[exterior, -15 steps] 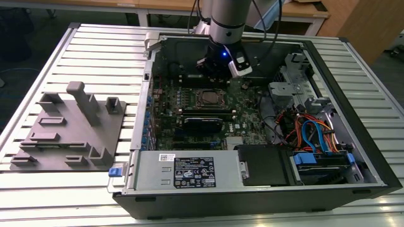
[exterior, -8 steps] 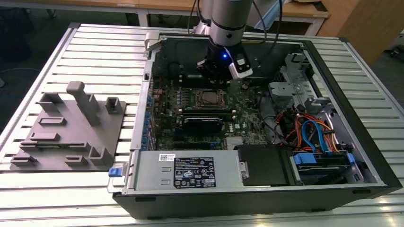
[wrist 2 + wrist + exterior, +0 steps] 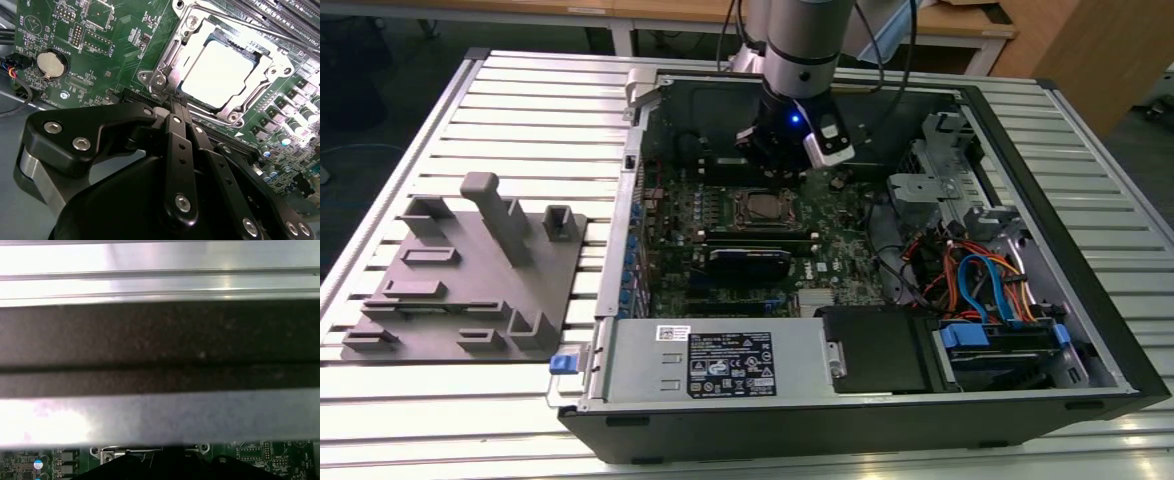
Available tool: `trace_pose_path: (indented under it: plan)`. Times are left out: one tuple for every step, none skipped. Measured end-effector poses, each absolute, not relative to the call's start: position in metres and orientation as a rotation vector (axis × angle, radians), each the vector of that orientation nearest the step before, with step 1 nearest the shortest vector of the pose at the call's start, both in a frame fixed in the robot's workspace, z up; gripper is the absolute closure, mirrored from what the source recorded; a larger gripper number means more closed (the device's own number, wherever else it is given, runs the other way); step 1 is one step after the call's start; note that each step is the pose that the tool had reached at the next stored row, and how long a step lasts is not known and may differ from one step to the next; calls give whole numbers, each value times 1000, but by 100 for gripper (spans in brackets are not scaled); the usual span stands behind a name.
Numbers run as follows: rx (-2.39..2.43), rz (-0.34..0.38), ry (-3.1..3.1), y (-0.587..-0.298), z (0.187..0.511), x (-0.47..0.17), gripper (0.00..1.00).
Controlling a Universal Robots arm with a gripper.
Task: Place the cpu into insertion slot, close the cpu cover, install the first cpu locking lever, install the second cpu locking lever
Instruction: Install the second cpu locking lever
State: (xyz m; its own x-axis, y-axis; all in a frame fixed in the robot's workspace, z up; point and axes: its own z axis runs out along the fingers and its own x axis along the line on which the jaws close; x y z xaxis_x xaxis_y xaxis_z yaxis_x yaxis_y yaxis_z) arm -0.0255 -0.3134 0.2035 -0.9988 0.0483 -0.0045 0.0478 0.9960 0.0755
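A: Seeing where the cpu (image 3: pixel 218 72) is sitting?

B: Yep, lying flat inside the insertion slot (image 3: pixel 235 117), cpu cover (image 3: pixel 176 47) folded down around it, pale face showing through the window.

A: And the pincer (image 3: pixel 176 106)?

B: Hovering just beside the cover's hinge edge, black fingers (image 3: pixel 172 131) pressed together, holding nothing. In the exterior view, hanging over the motherboard (image 3: pixel 834 265) just behind the slot (image 3: pixel 757 207), inside the open computer case (image 3: pixel 1067 395) on the slatted worktop (image 3: pixel 440 420).

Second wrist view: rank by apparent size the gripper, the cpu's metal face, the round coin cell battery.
1. Black gripper, though it sits nearest the camera, which inflates it.
2. Pale silver-grey square cpu, seated under the silvery cpu cover.
3. Round silver coin cell battery.
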Motion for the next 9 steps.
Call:
trace_pose_path:
  plan:
    - [75, 118, 3132, -314, 204, -25, 89]
    - [75, 118, 3132, -314, 203, -25, 89]
    - [76, 118, 3132, -315, 203, -26, 89]
    - [76, 118, 3132, -316, 203, -26, 89]
    - [75, 118, 3132, -317, 203, -26, 89]
    - [76, 118, 3132, -318, 204, -26, 89]
    - [76, 118, 3132, -319, 203, -26, 89]
    - [76, 118, 3132, -320, 203, -26, 89]
    - [76, 118, 3132, -321, 203, -26, 89]
